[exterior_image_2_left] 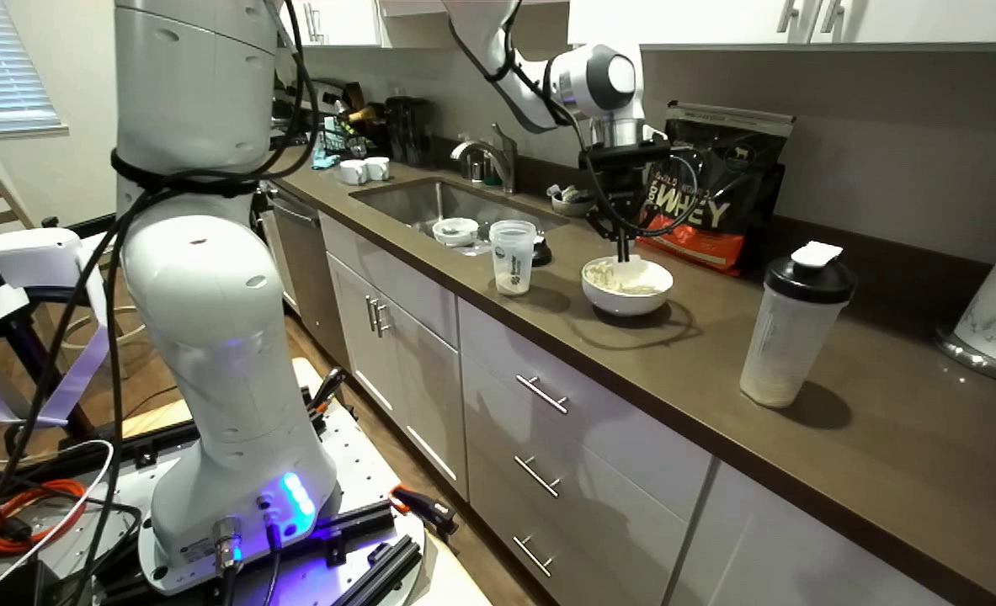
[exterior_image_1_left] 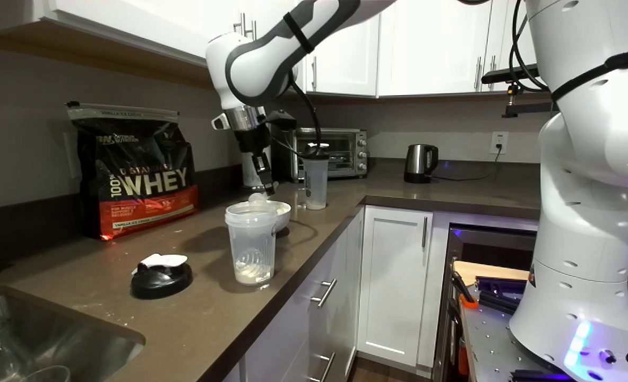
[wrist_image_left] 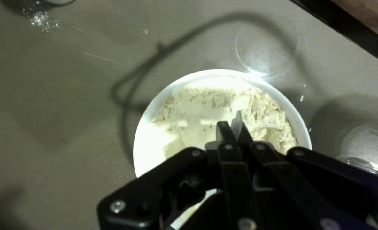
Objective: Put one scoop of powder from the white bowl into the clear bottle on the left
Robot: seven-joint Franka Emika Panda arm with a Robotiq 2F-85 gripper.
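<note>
The white bowl point(exterior_image_2_left: 624, 305) holds pale powder point(wrist_image_left: 195, 111) and sits on the counter. My gripper point(exterior_image_2_left: 624, 251) points down over it, shut on the thin handle of the scoop point(wrist_image_left: 237, 121). In an exterior view the scoop point(exterior_image_1_left: 258, 198) shows as a small translucent cup just above the rim line of the open bottle in front. Whether it touches the powder, I cannot tell. The clear bottle point(exterior_image_1_left: 250, 239) on the left stands upright without a lid, beside the bowl, with some powder at its bottom. It also shows as a bottle point(exterior_image_2_left: 512, 252) between bowl and sink.
A lidded shaker bottle point(exterior_image_2_left: 792, 337) stands on the bowl's far side from the open bottle. The whey bag point(exterior_image_1_left: 138, 170) leans by the wall. A loose black lid point(exterior_image_1_left: 161, 278) lies near the sink point(exterior_image_1_left: 80, 329). The counter edge runs close to the open bottle.
</note>
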